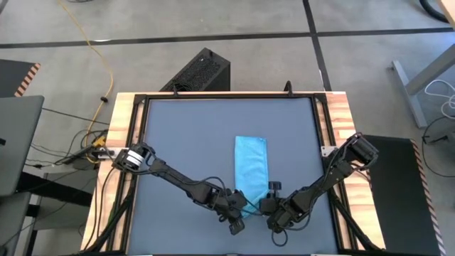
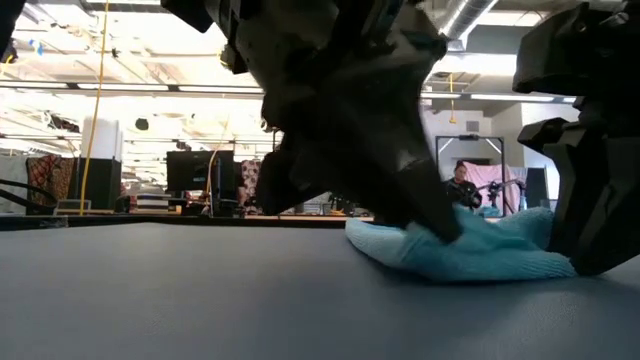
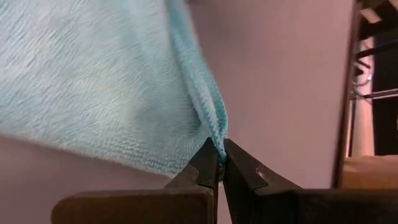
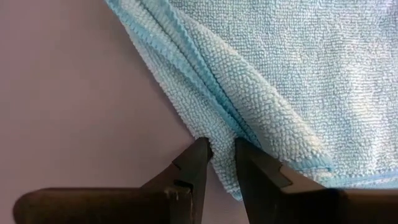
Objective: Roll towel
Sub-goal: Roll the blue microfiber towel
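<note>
Blue towel [image 1: 252,165] folded narrow, lying centre-right toward desk [image 1: 185,135] near edge. L gripper [image 3: 220,157] clamped on near corner; R gripper [image 4: 222,155] still part open around the other. Rolling start; next needs both lifting evenly, turning over.

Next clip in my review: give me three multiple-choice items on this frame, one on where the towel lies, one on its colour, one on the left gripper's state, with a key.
1. Where is the towel on the table?
A. far left corner
B. around the middle, its near end between the two grippers
C. hanging off the right edge

2. What colour is the towel?
A. sky blue
B. red
C. white

3. What is the left gripper doing?
A. wide open above the table
B. shut on the towel's edge
C. holding a cup

Key: 1 B, the high view shows the strip running from mid-table down to the left gripper and right gripper. 2 A, every view shows plain blue cloth. 3 B, the left wrist view shows the tips pinched on the hem.
</note>
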You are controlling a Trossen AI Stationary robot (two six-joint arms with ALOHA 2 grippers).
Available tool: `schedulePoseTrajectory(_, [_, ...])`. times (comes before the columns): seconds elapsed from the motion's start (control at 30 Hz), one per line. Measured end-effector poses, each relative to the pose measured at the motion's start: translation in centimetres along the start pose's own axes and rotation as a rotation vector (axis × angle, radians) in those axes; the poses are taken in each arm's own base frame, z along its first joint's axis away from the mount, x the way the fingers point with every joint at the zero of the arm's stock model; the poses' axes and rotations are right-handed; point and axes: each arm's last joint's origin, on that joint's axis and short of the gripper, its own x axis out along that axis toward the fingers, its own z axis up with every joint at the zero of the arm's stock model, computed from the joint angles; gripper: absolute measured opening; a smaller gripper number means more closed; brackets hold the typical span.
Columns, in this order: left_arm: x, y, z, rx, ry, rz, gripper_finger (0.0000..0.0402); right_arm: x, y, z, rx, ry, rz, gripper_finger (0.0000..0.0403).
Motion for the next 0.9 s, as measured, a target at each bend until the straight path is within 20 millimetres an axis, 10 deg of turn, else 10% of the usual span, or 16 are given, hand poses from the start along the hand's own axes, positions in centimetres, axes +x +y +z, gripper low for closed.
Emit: schedulePoseTrajectory(0.9, [-0.2, 1.3, -0.9, -0.054, 0.046, 0.179, 0.0, 0.3, -0.3, 0.3, 0.091, 0.011, 0.019, 0.0075])
